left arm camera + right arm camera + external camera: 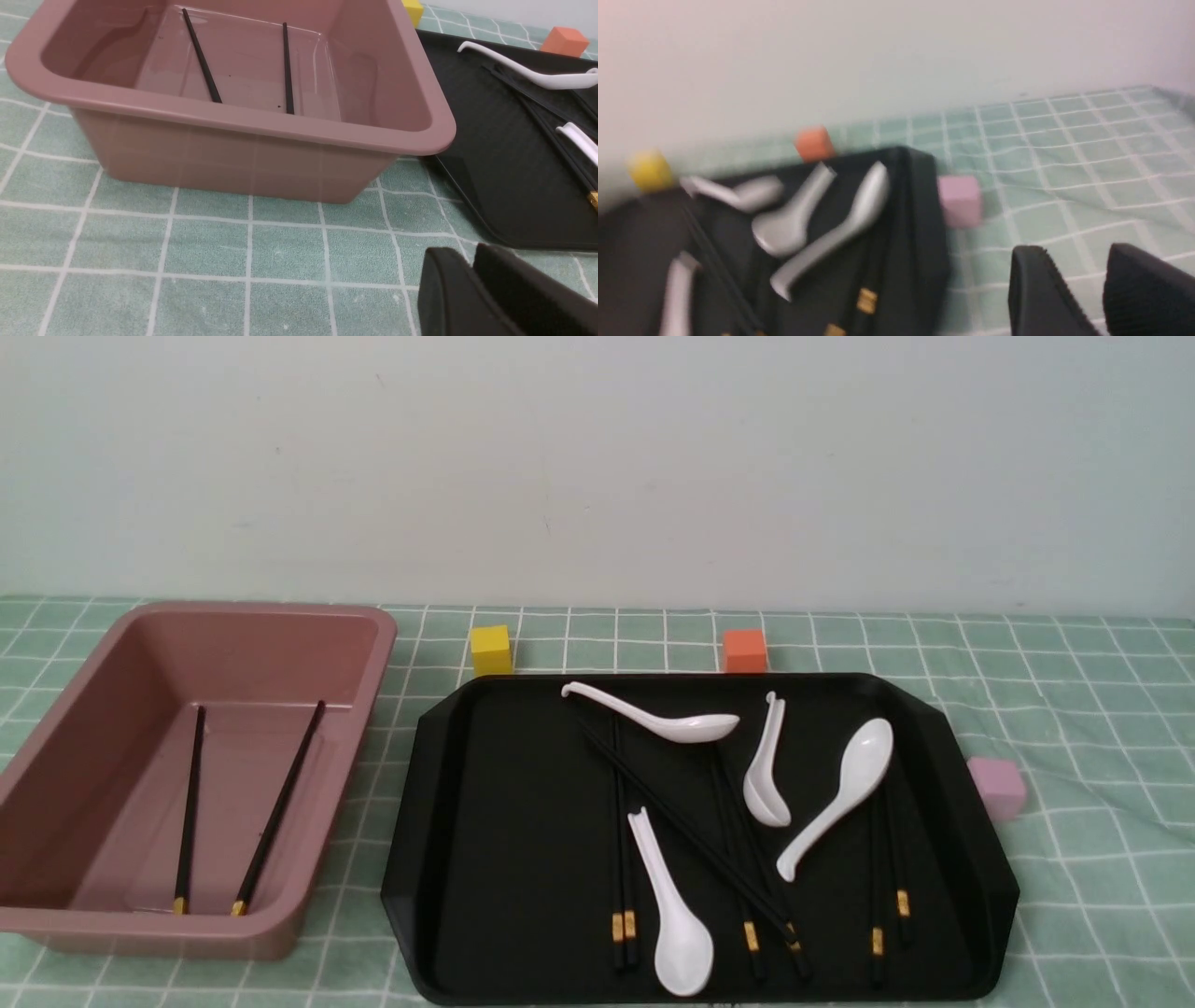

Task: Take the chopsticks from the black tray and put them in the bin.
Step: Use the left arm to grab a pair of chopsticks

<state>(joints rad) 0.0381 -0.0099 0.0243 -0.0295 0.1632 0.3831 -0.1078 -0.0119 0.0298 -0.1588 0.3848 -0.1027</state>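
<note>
Several black chopsticks (624,840) with gold bands lie in the black tray (439,859), mixed with white soup spoons (674,896). Two chopsticks (278,807) lie inside the pink bin (373,653) on the left; they also show in the left wrist view (202,56). Neither gripper shows in the front view. In the left wrist view my left gripper (469,254) is slightly open and empty, low over the cloth in front of the bin (261,126) and near the tray's corner (490,186). In the blurred right wrist view my right gripper (1078,254) is open and empty over the cloth, right of the tray (920,224).
A yellow cube (491,649) and an orange cube (744,651) stand behind the tray. A pink cube (996,788) sits by the tray's right edge, also in the right wrist view (959,200). A green checked cloth (1074,709) covers the table; a pale wall stands behind.
</note>
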